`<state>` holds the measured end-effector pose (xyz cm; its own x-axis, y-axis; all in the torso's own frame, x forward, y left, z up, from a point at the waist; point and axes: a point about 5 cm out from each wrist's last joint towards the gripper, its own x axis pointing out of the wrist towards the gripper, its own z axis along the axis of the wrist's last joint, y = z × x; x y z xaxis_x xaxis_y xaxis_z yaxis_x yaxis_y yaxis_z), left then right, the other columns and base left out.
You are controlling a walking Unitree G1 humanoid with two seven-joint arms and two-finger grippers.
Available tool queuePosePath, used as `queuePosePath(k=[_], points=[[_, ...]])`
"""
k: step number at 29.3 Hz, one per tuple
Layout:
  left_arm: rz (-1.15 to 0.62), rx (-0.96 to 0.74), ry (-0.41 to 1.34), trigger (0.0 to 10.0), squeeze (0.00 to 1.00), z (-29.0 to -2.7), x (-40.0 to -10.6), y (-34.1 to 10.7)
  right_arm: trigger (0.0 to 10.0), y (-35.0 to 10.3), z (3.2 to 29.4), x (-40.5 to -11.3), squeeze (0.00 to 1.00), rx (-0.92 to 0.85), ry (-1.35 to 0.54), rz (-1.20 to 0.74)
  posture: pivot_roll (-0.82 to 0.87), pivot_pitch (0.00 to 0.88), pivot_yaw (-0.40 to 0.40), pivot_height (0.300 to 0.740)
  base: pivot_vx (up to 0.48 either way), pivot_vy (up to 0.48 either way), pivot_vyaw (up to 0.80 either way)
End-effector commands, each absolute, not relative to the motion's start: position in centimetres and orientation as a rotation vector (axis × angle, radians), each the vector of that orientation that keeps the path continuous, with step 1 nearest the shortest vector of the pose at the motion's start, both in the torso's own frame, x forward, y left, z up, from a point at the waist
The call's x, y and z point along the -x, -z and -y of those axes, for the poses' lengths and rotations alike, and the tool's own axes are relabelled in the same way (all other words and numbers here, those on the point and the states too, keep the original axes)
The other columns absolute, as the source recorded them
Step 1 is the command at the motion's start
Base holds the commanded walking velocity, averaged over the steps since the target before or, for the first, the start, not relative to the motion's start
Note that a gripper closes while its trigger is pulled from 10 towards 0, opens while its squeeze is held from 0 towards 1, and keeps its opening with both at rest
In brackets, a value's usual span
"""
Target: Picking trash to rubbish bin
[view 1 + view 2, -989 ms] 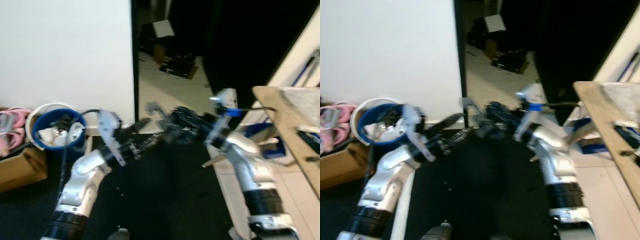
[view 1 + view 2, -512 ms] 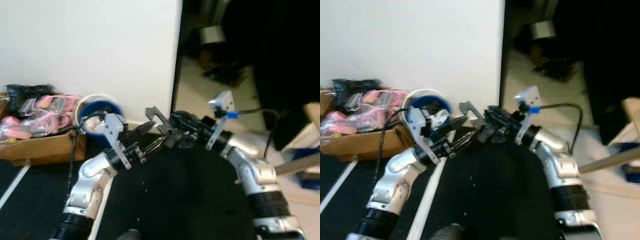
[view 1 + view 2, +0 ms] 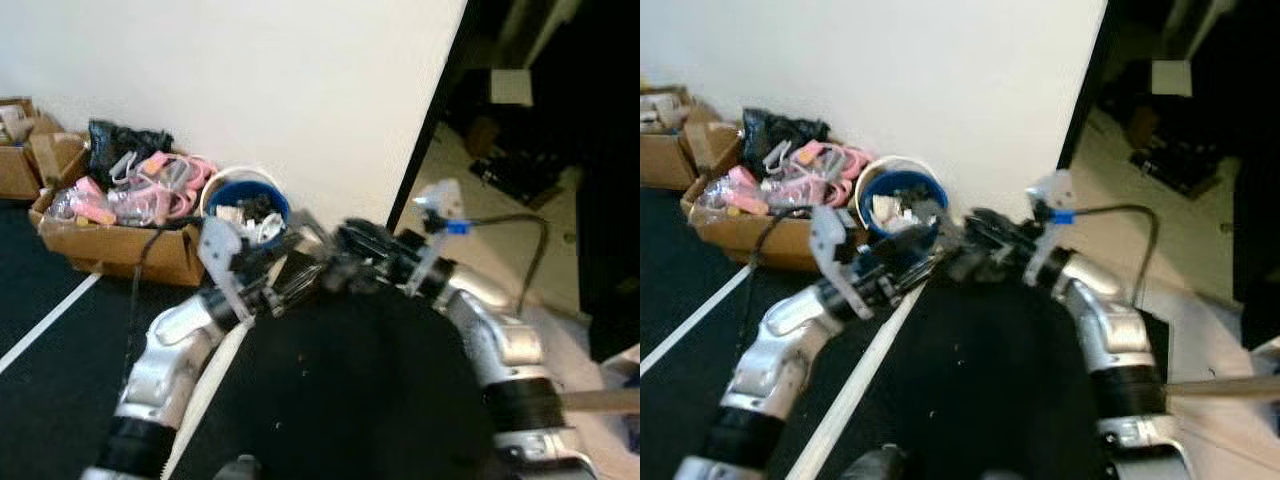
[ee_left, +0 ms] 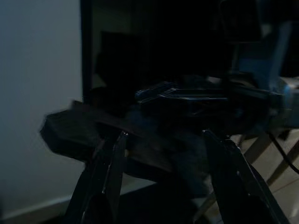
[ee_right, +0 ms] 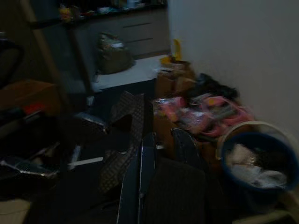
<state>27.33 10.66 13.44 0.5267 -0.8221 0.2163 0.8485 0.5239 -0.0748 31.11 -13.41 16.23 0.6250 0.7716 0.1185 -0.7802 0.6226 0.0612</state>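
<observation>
The trash (image 4: 154, 144), a dark flat scrap too blurred to identify further, sat pinched between the black fingers of the right gripper, with the left gripper meeting it from the 9 o'clock side, its fingers parted. Both grippers hung in mid-air near the picture centre, over a dark floor mat (image 3: 350, 400).

The rubbish bin (image 3: 246, 205), a blue-lined pail already holding pale crumpled bits, stood on the floor at about 11 o'clock from the grippers, close against the white wall (image 3: 250, 90). Touching it at 9 o'clock was a cardboard box (image 3: 120, 245) heaped with pink and clear packaging.

The step in hand seemed to be carrying the scrap over the bin. To do it well, the right arm should reach further toward 11 o'clock until the scrap hangs squarely above the blue opening, clear of the rim and the box, and only then part its fingers; the left gripper should move clear first so the scrap doesn't snag
</observation>
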Motion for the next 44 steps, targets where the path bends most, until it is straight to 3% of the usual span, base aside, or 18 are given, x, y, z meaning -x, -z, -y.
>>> queuePosePath(k=[1,15,30,44], points=[[0.147,0.171,1.005,10.0,0.0,-10.6,-27.3,-13.1,10.0,-16.0,13.8,-31.1,0.0,-0.112,-0.882,0.075,0.0,0.0,-0.033,0.74,0.0,0.0,0.74],[0.134,0.161,0.955,10.0,0.0,-11.0,-27.4,-12.5,10.0,-15.5,13.5,-31.0,0.0,-0.109,-0.89,0.067,0.0,0.0,-0.031,0.74,0.0,0.0,0.74],[0.077,0.163,0.995,10.0,0.0,-12.4,-25.8,-11.7,10.0,-15.7,14.2,-31.2,0.0,-0.103,-0.863,0.074,0.01,0.0,-0.031,0.74,0.0,0.0,0.74],[0.066,0.184,1.032,10.0,0.0,-12.5,-23.6,-12.2,10.0,-16.6,15.9,-32.9,0.0,-0.075,-0.708,0.125,0.03,0.0,-0.029,0.74,0.0,0.0,0.74]])
